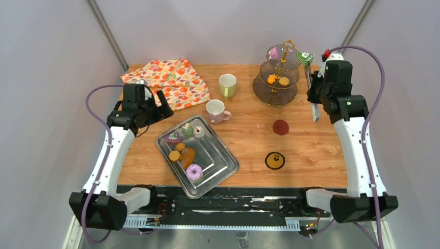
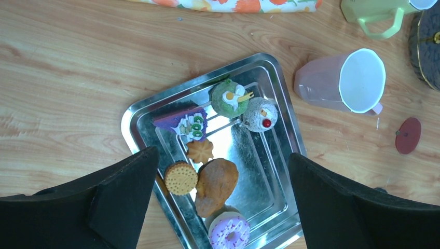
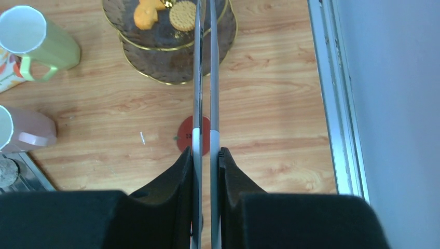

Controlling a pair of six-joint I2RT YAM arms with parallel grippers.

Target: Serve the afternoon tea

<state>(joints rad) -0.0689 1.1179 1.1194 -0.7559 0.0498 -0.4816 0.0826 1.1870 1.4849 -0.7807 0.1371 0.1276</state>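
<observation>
We are viewing the left gripper hanging above the metal tray, its jaws standing wide apart and gripping nothing. The tray is lying at an angle on the wooden table in front of the left arm. It is carrying seven pastries:
- a pink-iced donut at the near end
- a brown bun just beside the donut
- a round cookie beside the bun
- a flower-shaped cookie
- a purple cake slice
- a green cake
- a grey cake with a red dot, at the far end

We are seeing the right gripper clamping the metal tongs partway along their length, its jaws pressing both blades together. The tongs are pointing past the tiered stand at the far right of the table. The middle tier is carrying an orange pastry and a round biscuit. The top tier is carrying a purple piece. A green piece is showing at the far tip of the tongs; we cannot tell what it is.

The pink mug is standing just beyond the tray, and the pale-green mug is standing farther back, apart from it. The floral cloth is lying at the far left. A red coaster and a yellow-and-black coaster are lying flat on the near side of the stand.
</observation>
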